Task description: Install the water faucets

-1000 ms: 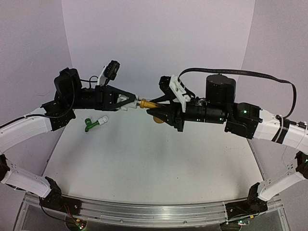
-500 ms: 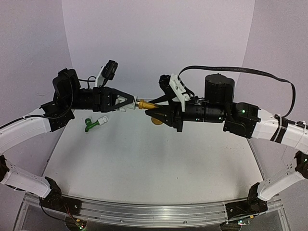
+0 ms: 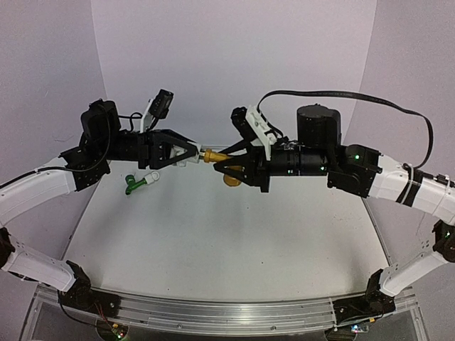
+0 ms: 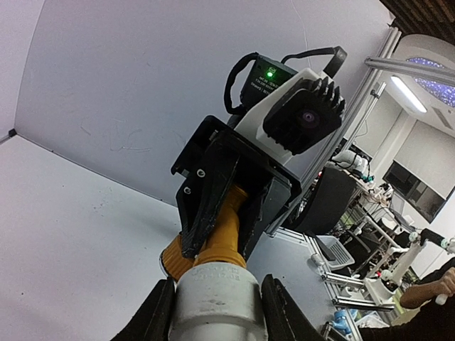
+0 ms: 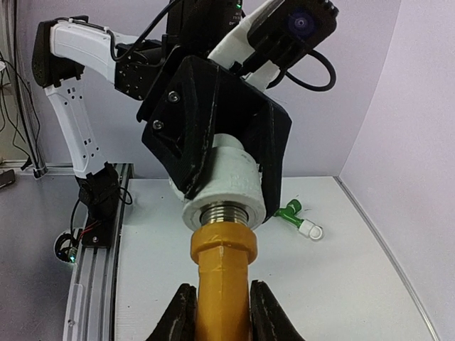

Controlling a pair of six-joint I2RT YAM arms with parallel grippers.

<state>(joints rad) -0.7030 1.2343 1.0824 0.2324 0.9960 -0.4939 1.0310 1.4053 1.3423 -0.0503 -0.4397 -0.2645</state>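
The left pincer (image 3: 190, 153) holds as it did a second ago, closed partway round the white cylindrical plastic pipe fitting (image 5: 224, 186) and gripping it in mid-air. Right of that fitting, the yellow-gold plastic faucet (image 5: 222, 280) meets the fitting's mouth end-on, with a band of bare metal thread (image 5: 222, 215) showing between them. The right pincer (image 3: 222, 160) is clamped almost shut on the faucet's body. Over the last second it has rolled at the wrist: its white camera mount (image 3: 249, 122) has swung up and leftward, and the faucet's round knob (image 3: 229, 180) has shifted slightly. I judge this a screwing turn, with the faucet threading in but not yet seated.

Below and left of the fitting, the green plastic faucet (image 3: 132, 185) lies on the white tabletop (image 3: 213, 241). A second small white fitting (image 3: 151, 177) sits on its end, seemingly already joined. Pale lilac walls (image 3: 234, 57) enclose the tabletop. The left wrist view shows a lit workshop with racks beyond.
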